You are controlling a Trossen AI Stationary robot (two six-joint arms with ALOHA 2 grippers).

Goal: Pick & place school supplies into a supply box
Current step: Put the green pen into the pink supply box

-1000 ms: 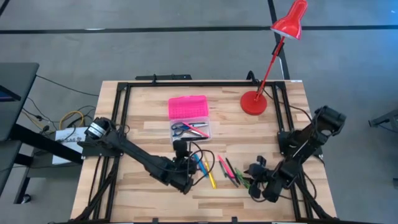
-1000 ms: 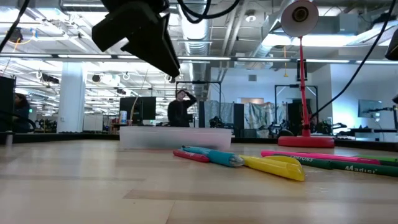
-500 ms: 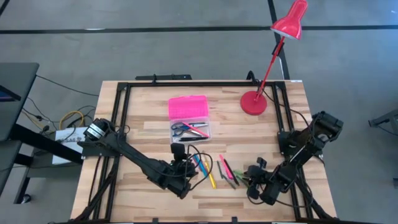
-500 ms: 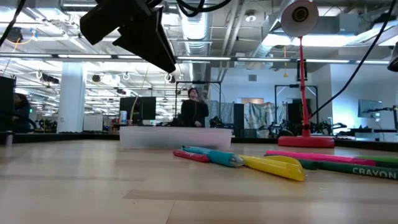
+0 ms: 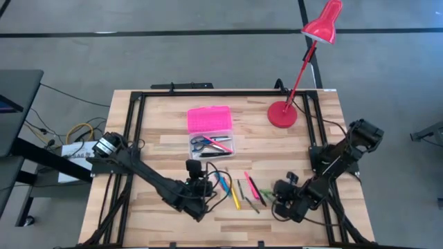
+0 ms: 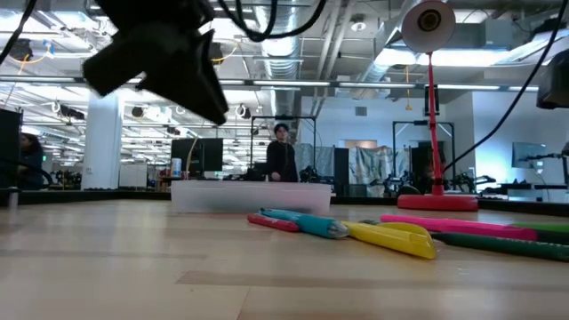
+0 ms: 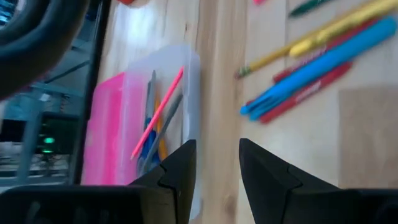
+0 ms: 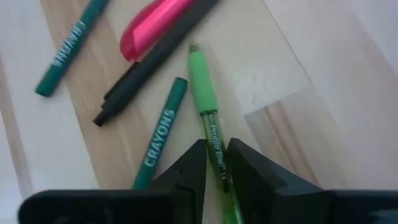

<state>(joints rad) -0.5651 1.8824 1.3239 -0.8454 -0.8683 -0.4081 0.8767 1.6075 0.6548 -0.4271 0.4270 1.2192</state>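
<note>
The supply box stands at the table's far middle, its pink lid (image 5: 208,118) folded back and its clear base (image 5: 212,144) holding scissors and a pink pen. Loose school supplies lie nearer on the boards: blue pens (image 5: 223,183), a yellow one (image 5: 234,196), a pink one (image 5: 250,185), green crayons (image 8: 160,142) and a green pen (image 8: 205,99). My right gripper (image 8: 216,165) slants down over the green pen (image 5: 263,198), part open around it. My left gripper (image 7: 217,168) hovers open left of the blue pens (image 7: 311,68), holding nothing. My right gripper straddles the green pen's clear printed barrel (image 8: 214,146), just behind its green rubber grip, with its two fingers. The fingers come slanting down from above, one on each long side of the pen. The pen lies flat on the table.
A red desk lamp stands on its round base (image 5: 282,114) at the far right. A black frame rail (image 5: 208,93) runs round the table's edges, with cables by both arms. Beyond the table in the low view a person (image 6: 282,160) stands in the room.
My left gripper has drifted toward the table's left edge and sunk a little. My right gripper has tipped more steeply downward over the green pen, and a green crayon beside it has slid a little on the table.
</note>
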